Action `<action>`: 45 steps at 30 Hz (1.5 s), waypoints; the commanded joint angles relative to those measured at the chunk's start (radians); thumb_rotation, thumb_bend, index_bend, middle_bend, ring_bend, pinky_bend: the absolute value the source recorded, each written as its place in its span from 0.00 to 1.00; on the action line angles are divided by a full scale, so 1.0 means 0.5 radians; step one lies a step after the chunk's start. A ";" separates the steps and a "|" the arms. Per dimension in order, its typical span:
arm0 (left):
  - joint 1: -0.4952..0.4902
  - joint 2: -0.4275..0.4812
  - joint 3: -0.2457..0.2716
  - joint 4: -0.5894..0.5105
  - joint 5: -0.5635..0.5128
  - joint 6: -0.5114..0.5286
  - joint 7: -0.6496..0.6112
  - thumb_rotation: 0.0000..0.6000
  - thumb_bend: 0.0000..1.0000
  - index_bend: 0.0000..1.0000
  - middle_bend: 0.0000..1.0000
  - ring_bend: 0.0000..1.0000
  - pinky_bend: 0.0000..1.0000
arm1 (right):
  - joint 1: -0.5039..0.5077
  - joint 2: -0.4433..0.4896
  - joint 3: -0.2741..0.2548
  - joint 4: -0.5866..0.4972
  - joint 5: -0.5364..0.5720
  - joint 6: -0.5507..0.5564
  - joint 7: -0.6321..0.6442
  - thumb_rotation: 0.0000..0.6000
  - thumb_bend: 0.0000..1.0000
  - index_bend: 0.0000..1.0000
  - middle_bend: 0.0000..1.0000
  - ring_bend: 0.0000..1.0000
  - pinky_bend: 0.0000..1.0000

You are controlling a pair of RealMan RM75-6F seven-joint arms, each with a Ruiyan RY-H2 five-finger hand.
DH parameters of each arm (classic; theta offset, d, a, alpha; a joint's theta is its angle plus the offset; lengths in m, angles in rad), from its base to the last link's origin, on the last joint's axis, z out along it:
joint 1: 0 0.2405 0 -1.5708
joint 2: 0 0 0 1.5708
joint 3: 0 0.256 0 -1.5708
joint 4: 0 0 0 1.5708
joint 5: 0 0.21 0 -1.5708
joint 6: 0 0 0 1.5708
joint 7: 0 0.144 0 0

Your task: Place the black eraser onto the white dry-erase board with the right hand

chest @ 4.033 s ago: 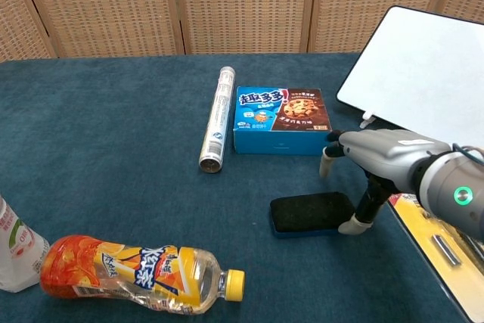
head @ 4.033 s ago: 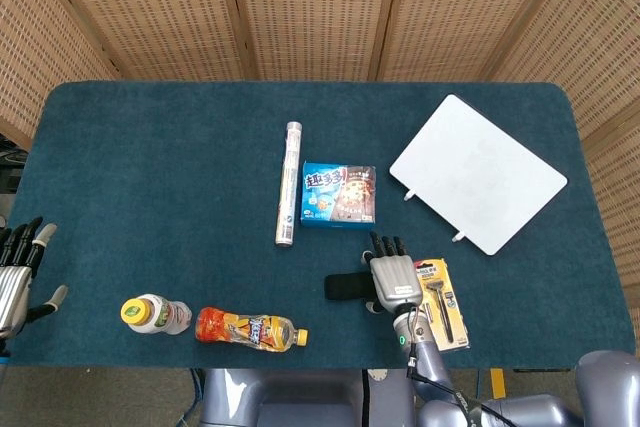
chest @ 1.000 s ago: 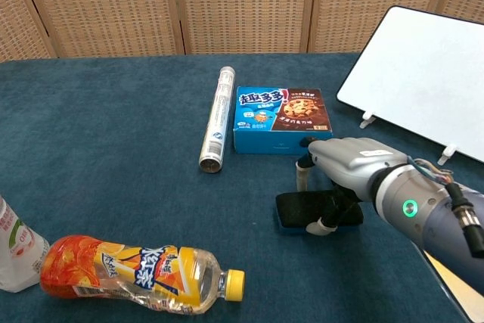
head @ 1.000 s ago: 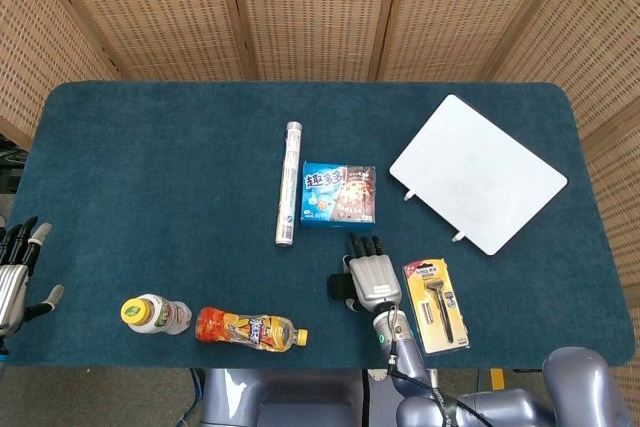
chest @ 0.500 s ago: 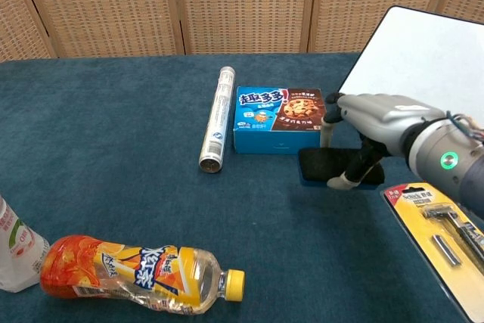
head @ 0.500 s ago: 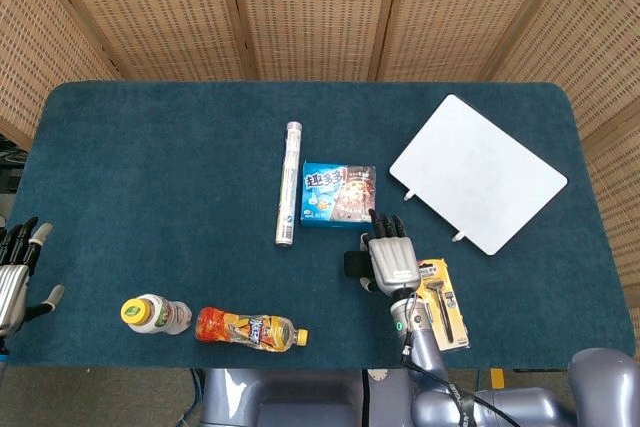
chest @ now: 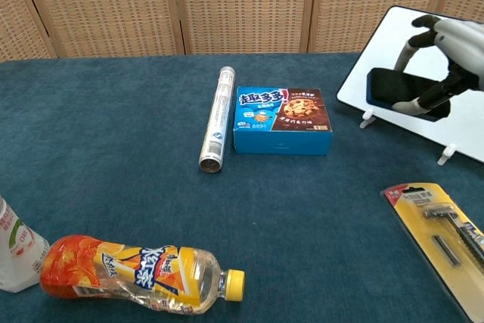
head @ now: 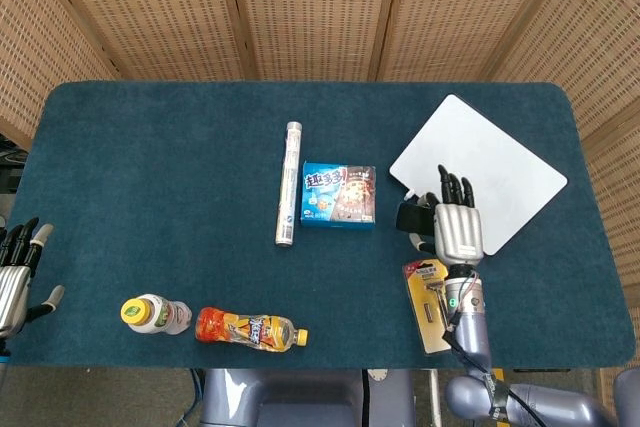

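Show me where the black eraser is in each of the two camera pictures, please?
Head view: the black eraser sits right of centre, held by the right hand at the near-left edge of the white dry-erase board.
Chest view: the black eraser is at upper right, held by the right hand in front of the board.
Shared landmark: the blue cookie box, just left of the eraser in both.
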 commanded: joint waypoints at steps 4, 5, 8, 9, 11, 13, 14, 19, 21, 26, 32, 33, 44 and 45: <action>-0.003 -0.002 0.001 0.002 0.004 -0.004 0.004 1.00 0.30 0.00 0.00 0.00 0.00 | -0.067 -0.067 0.077 0.472 -0.098 -0.015 0.271 1.00 0.25 0.50 0.00 0.00 0.00; -0.004 -0.003 0.001 0.003 0.004 -0.005 0.004 1.00 0.30 0.00 0.00 0.00 0.00 | -0.066 -0.082 0.093 0.541 -0.099 -0.028 0.302 1.00 0.24 0.50 0.00 0.00 0.00; -0.006 -0.006 0.001 0.006 0.008 -0.006 0.008 1.00 0.30 0.00 0.00 0.00 0.00 | -0.062 -0.115 0.127 0.680 -0.098 -0.042 0.351 1.00 0.24 0.51 0.00 0.00 0.00; -0.006 -0.008 0.000 0.007 0.009 -0.005 0.008 1.00 0.30 0.00 0.00 0.00 0.00 | -0.058 -0.135 0.143 0.751 -0.101 -0.049 0.379 1.00 0.24 0.51 0.00 0.00 0.00; -0.006 -0.011 0.000 0.006 0.008 -0.005 0.006 1.00 0.30 0.00 0.00 0.00 0.00 | -0.052 -0.172 0.167 0.873 -0.111 -0.049 0.417 1.00 0.23 0.51 0.00 0.00 0.00; -0.007 -0.011 0.000 0.005 0.005 -0.009 0.008 1.00 0.30 0.00 0.00 0.00 0.00 | -0.040 -0.213 0.181 0.986 -0.125 -0.038 0.429 1.00 0.23 0.52 0.00 0.00 0.00; -0.008 -0.012 0.000 0.004 0.003 -0.011 0.008 1.00 0.30 0.00 0.00 0.00 0.00 | -0.033 -0.237 0.187 1.044 -0.134 -0.029 0.431 1.00 0.23 0.52 0.00 0.00 0.00; -0.009 -0.014 0.001 -0.004 0.002 -0.013 0.014 1.00 0.30 0.00 0.00 0.00 0.00 | 0.012 -0.399 0.229 1.370 -0.201 0.004 0.524 1.00 0.23 0.52 0.00 0.00 0.00; -0.008 -0.013 0.001 -0.005 0.001 -0.013 0.011 1.00 0.30 0.00 0.00 0.00 0.00 | 0.026 -0.445 0.246 1.460 -0.205 -0.006 0.548 1.00 0.23 0.52 0.00 0.00 0.00; -0.007 -0.003 0.005 -0.015 -0.006 -0.026 -0.014 1.00 0.30 0.00 0.00 0.00 0.00 | 0.061 -0.563 0.264 1.709 -0.245 -0.049 0.657 1.00 0.23 0.52 0.00 0.00 0.00; -0.006 0.000 0.008 -0.015 0.007 -0.022 -0.020 1.00 0.30 0.00 0.00 0.00 0.00 | 0.115 -0.671 0.299 1.974 -0.284 -0.093 0.758 1.00 0.23 0.52 0.00 0.00 0.00; -0.006 0.001 0.008 -0.016 0.006 -0.023 -0.020 1.00 0.30 0.00 0.00 0.00 0.00 | 0.125 -0.684 0.306 2.014 -0.289 -0.099 0.772 1.00 0.23 0.52 0.00 0.00 0.00; -0.003 -0.003 0.013 -0.019 0.011 -0.018 -0.011 1.00 0.30 0.00 0.00 0.00 0.00 | 0.214 -0.768 0.404 2.334 -0.259 -0.263 0.862 1.00 0.23 0.52 0.01 0.00 0.00; -0.003 -0.004 0.015 -0.020 0.014 -0.018 -0.009 1.00 0.30 0.00 0.00 0.00 0.00 | 0.219 -0.772 0.412 2.350 -0.253 -0.276 0.867 1.00 0.23 0.52 0.00 0.00 0.00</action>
